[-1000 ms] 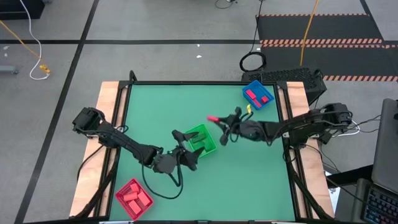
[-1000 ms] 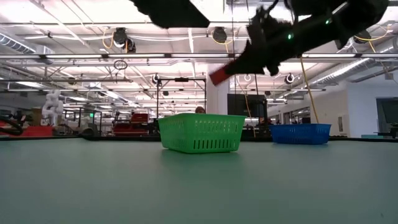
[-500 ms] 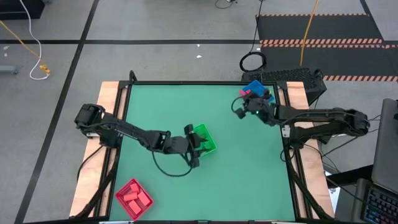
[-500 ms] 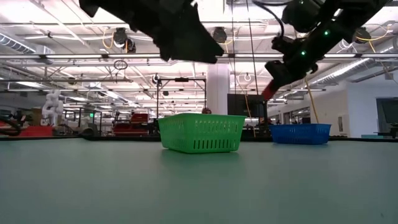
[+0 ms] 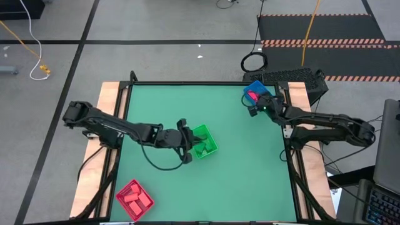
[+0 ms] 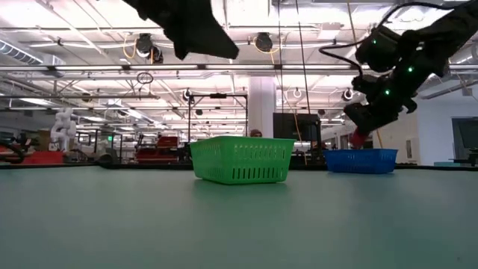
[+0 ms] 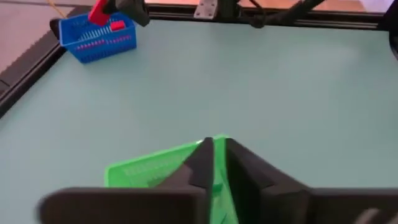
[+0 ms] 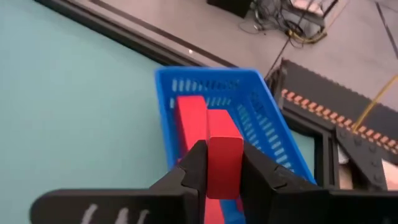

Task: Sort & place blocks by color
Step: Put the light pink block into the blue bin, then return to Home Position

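My right gripper is shut on a red block and hangs just above the blue bin at the table's far right. In the low view the block's end shows a little above that bin's rim. Another red block lies inside the blue bin. Near the table's middle, my left gripper is shut and empty. It stands over the left edge of the green bin, well above it. Dark green blocks lie in that bin. My right gripper pinches the red block by its two long side faces between its two fingers. The fingers lie along the block, slanting down toward the table's far side. The block's free end sticks out past the fingertips. It is lifted clear, over the blue bin.
A red bin holding red blocks stands at the near left. The table's dark frame runs close behind the blue bin. Bare green tabletop lies between the bins.
My right gripper has carried the red block from the table's middle toward the far right corner, tipping down and sinking until it hangs over the blue bin. My left gripper has shut, rolled, and shifted toward the green bin.
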Motion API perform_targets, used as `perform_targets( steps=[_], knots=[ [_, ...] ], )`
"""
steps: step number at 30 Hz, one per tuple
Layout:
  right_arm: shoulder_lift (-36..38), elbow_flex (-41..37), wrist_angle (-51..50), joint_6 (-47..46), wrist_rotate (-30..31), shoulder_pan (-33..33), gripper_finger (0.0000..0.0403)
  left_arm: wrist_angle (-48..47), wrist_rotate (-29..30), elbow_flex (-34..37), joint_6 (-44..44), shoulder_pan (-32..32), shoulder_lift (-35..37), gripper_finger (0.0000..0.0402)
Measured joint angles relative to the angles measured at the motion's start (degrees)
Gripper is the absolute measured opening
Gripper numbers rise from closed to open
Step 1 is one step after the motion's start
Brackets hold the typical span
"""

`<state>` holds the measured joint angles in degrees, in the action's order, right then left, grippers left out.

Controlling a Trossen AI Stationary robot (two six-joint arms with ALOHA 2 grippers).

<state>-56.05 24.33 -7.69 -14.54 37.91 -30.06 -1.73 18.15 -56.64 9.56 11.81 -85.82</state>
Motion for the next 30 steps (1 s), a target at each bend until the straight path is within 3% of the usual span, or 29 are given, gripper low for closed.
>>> perform_targets(
  steps=[3, 13, 21, 27, 30],
  knots=[
    [1.0, -1.6, 0.5, -0.4, -0.5, -1.8, 0.0068, -0.2, 0.0, 0.0, -0.6, 0.0, 1.5, 0.0008],
    [4.1, -3.1, 3.7, 1.6, -2.2, -2.9, 0.0089, -0.1, 0.1, 0.1, -4.9, -0.4, 2.4, 0.0004],
    [5.7, -3.1, 2.9, 2.7, -2.2, -2.9, 0.0174, -0.3, 0.0, 0.0, -6.6, -2.1, 5.3, 0.0002],
    [7.1, -3.1, 3.2, 3.2, -3.5, -2.7, 0.0225, -7.5, 0.0, 1.4, -6.5, -1.6, 13.0, 0.0002],
    [7.7, -3.1, 2.7, 3.4, -5.3, -2.7, 0.0234, -6.1, 1.4, 4.3, -6.7, -1.6, 17.4, 0.0002]
  ],
)
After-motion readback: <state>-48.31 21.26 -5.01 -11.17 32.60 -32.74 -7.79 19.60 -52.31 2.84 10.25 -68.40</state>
